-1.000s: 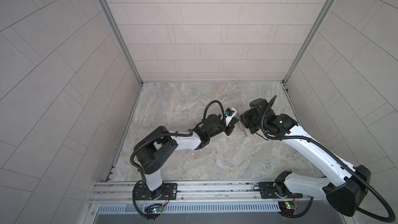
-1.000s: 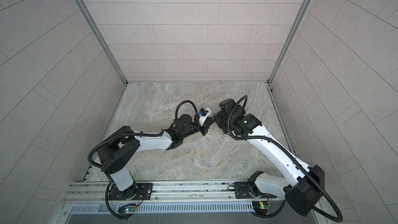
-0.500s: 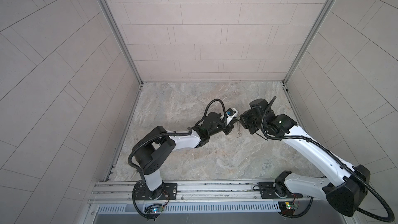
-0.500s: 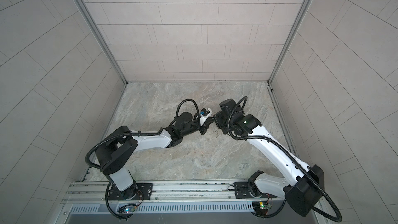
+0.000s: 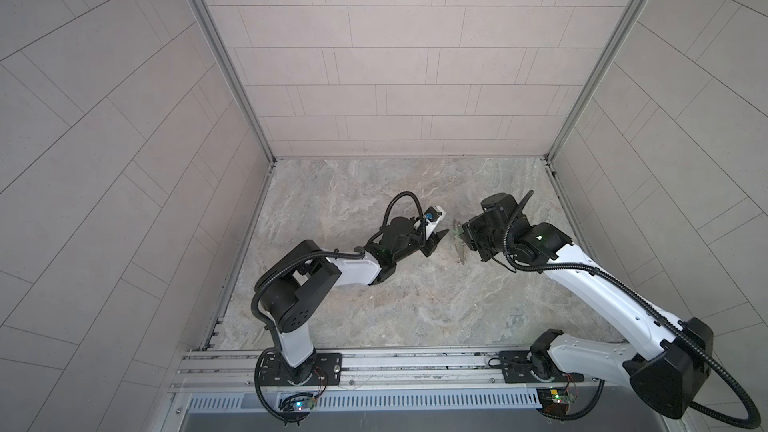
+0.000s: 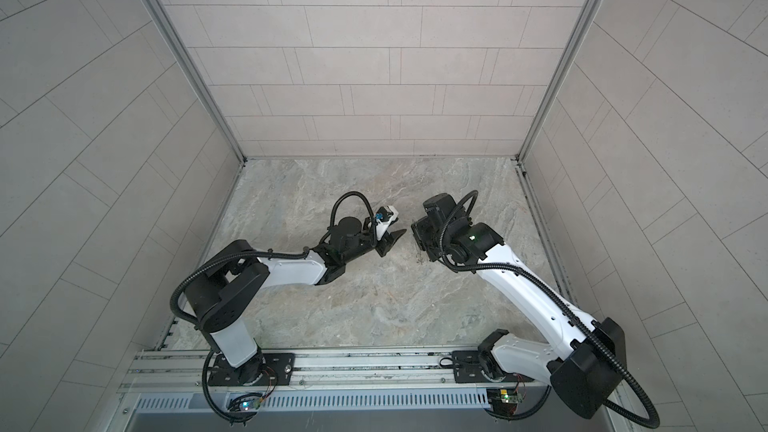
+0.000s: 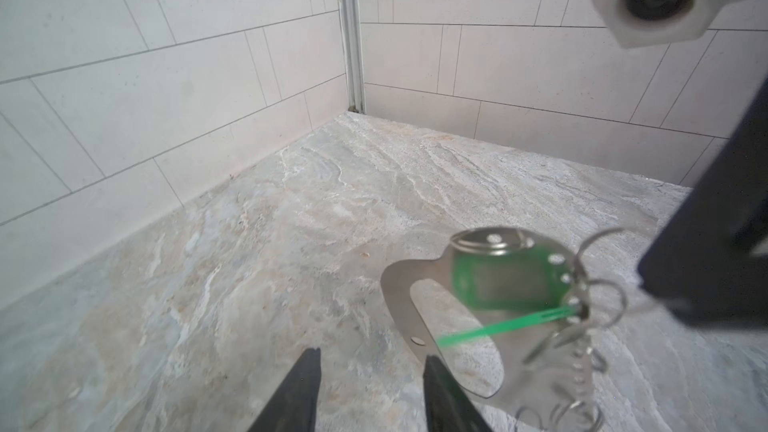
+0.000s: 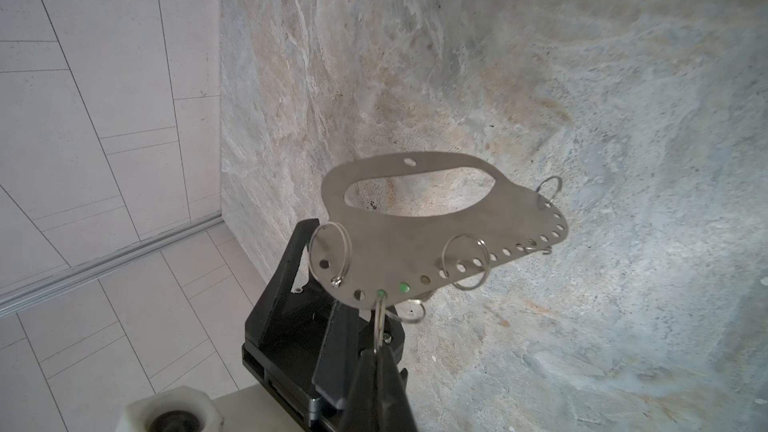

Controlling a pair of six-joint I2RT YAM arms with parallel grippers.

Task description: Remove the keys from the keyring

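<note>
Our right gripper (image 8: 378,352) is clamped on a wire loop (image 8: 379,320), holding the keyring (image 8: 415,251) aloft near the left gripper (image 7: 370,361), jaws apart. We should close squarely on the green key (image 7: 494,280), then pull gently.

Marbled grey-beige stone counter (image 5: 415,305), pale tiled walls (image 5: 395,76) with thin dark grout lines, flat matte-grey metal keyring plate (image 8: 415,243) dotted with a row of small round holes, thin silver wire loops (image 8: 464,261), bright translucent green plastic key tag (image 7: 498,280)
</note>
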